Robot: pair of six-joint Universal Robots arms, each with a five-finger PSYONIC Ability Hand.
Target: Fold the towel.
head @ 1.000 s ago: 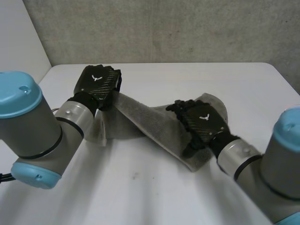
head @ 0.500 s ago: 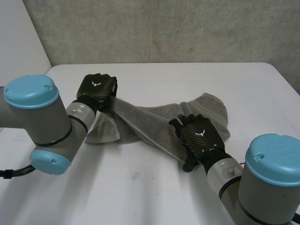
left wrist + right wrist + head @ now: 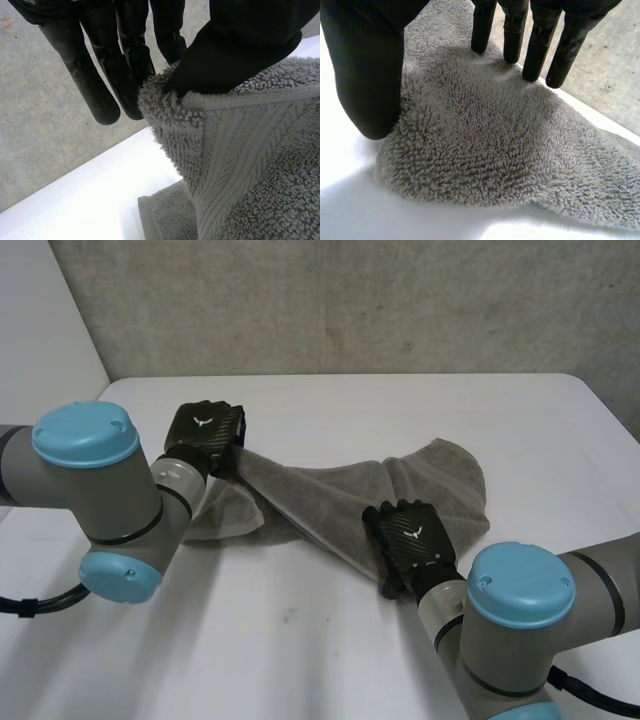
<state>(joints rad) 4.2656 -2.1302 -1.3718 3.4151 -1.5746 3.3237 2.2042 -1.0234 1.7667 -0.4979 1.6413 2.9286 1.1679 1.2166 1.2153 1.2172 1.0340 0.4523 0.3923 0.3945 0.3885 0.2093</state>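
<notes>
Lying across the middle of the white table [image 3: 330,410], the grey towel [image 3: 330,490] is bunched rather than flat. Its long axis runs side to side in the head view, from the left hand [image 3: 205,430] towards a rounded lobe on the robot's right. A raised, doubled band of cloth runs on the slant from the left hand down to the right hand [image 3: 410,540] at the towel's near edge.

Left hand: in the left wrist view the towel [image 3: 250,165] is nipped at its hemmed edge between the thumb [image 3: 250,40] and the nearly straight fingers [image 3: 90,70]. The cloth hangs down from that pinch, with the table [image 3: 100,200] beneath.

Right hand: in the right wrist view the fingers [image 3: 540,45] are straight and spread. Their tips rest on the towel [image 3: 480,145] near its far edge. The thumb [image 3: 370,65] stands apart from them at the cloth's side edge, just over the table [image 3: 350,210]. Nothing is gripped; the towel lies flat under the palm.
</notes>
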